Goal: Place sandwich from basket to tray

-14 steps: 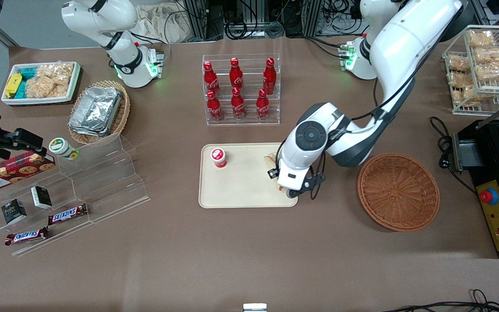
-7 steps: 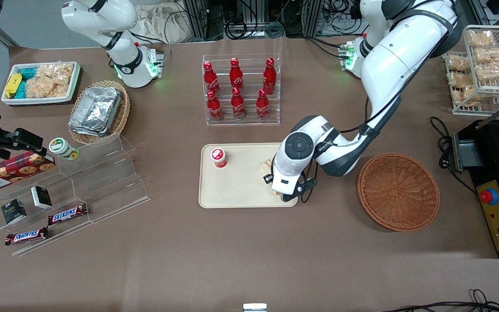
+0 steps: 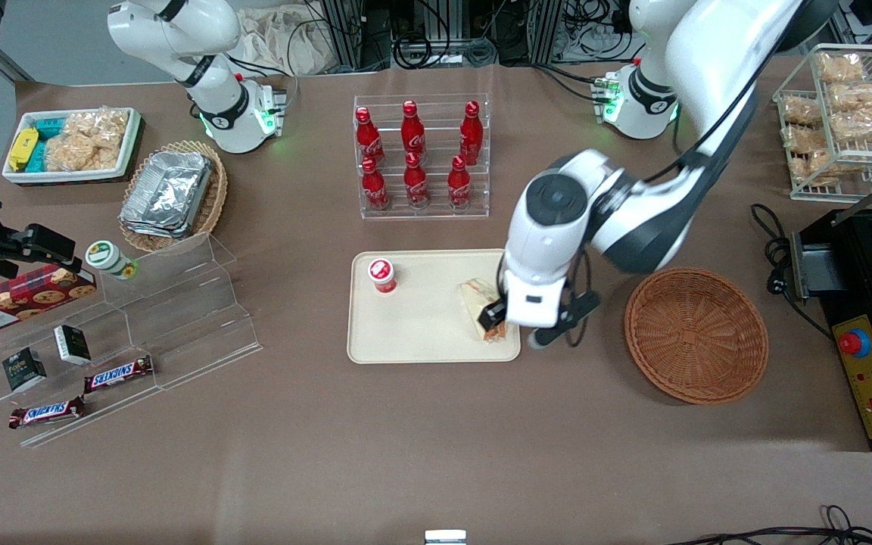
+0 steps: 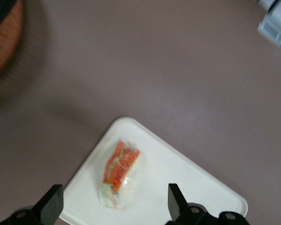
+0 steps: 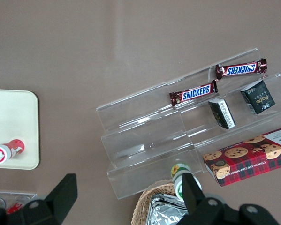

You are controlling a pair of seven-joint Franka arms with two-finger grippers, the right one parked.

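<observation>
Evidently delivered: sandwich (image 4: 120, 171) rests on tray (image 4: 187, 178); tool (image 4: 113, 202) hangs above, fingers apart, empty; basket (image 3: 696, 334) holds nothing.

The working arm (image 3: 633, 219) is glossy white with dark grey joint bands, a round dark cap on the wrist and thin black cables, plus a green base light. Its gripper (image 4: 113, 206) has black wedge-shaped fingers (image 4: 51, 202).
</observation>
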